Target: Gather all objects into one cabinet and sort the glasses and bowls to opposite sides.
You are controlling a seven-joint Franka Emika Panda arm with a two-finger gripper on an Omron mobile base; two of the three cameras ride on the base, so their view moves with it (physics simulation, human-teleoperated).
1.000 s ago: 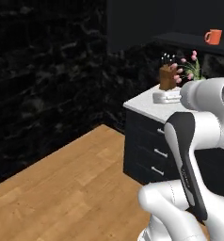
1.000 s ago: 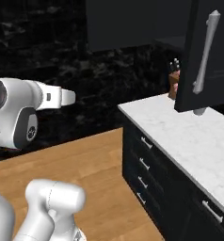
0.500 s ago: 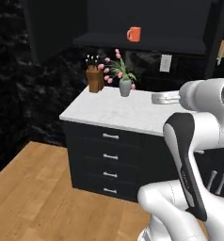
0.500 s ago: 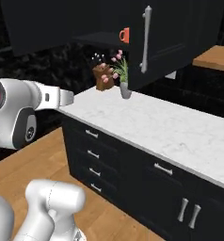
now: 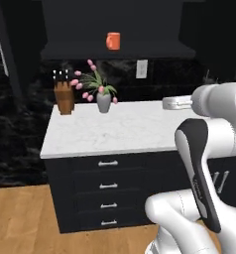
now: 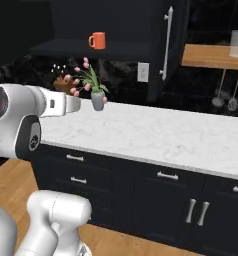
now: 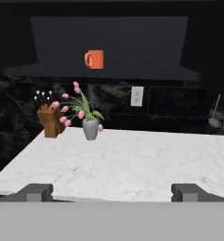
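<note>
Arm is reaching level toward the wall; tool (image 7: pixel 112 192) is hanging with fingers wide apart (nothing between). Tabletop (image 7: pixel 132 164) is lying below and ahead, orange mug (image 7: pixel 94 59) sitting above it on the cabinet (image 7: pixel 109 33) shelf.

The counter top (image 5: pixel 125 131) looks like polished white marble with faint grey veins, smooth and slightly glossy. The drawers (image 5: pixel 108 188) below it are matt black with short bright metal pulls (image 5: pixel 108 162). The floor (image 5: pixel 21 218) is warm wood planking with a soft sheen. The back wall (image 7: pixel 170 101) reads as dark glossy stone with pale mottling. The orange mug (image 5: pixel 113 40) looks like smooth glazed ceramic, resting on a matt black shelf (image 6: pixel 91 48). The knife block (image 5: pixel 64 96) is brown wood; the vase (image 5: pixel 104 102) is smooth grey, dull-finished. The cabinet door (image 6: pixel 163 45) is matt black with a pale satin bar handle (image 6: pixel 167 42). The arm (image 5: pixel 209 149) is glossy white plastic.
</note>
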